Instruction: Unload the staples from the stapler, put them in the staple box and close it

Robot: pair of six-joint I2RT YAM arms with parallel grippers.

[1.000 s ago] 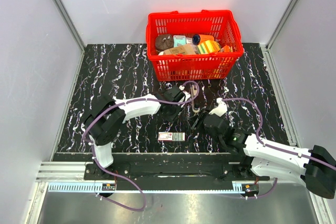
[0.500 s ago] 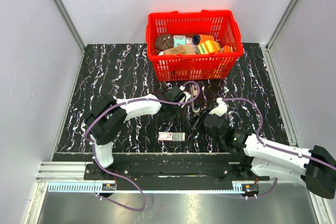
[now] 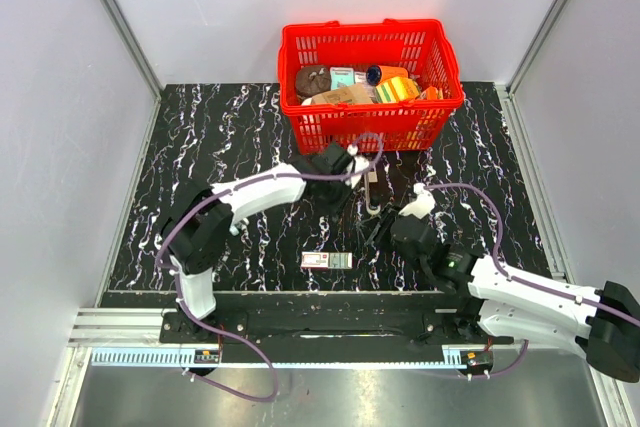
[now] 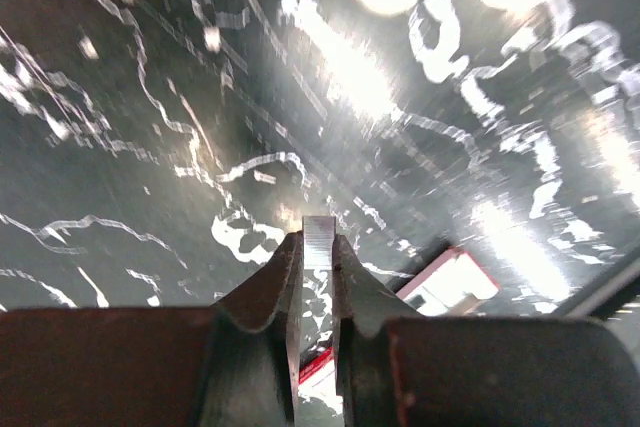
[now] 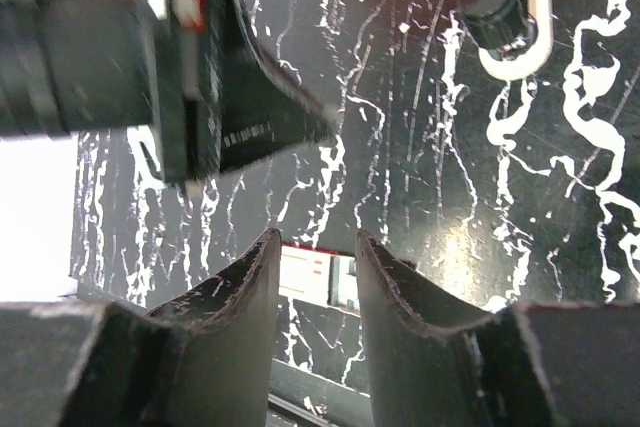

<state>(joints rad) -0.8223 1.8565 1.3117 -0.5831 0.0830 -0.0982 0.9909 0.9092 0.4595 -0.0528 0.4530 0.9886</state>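
left jaws have pinched shut and the arm has lifted toward the red basket (image 3: 370,127). wrist view shows a short ribbed strip of staples (image 4: 318,235) clamped between the tips. judgement: staples look extracted, and only a drop-off remains. stapler (image 3: 372,197) lies open on the surface (image 3: 220,137), apart from the left jaws. it sits just ahead of the right jaws, which stand parted and empty.
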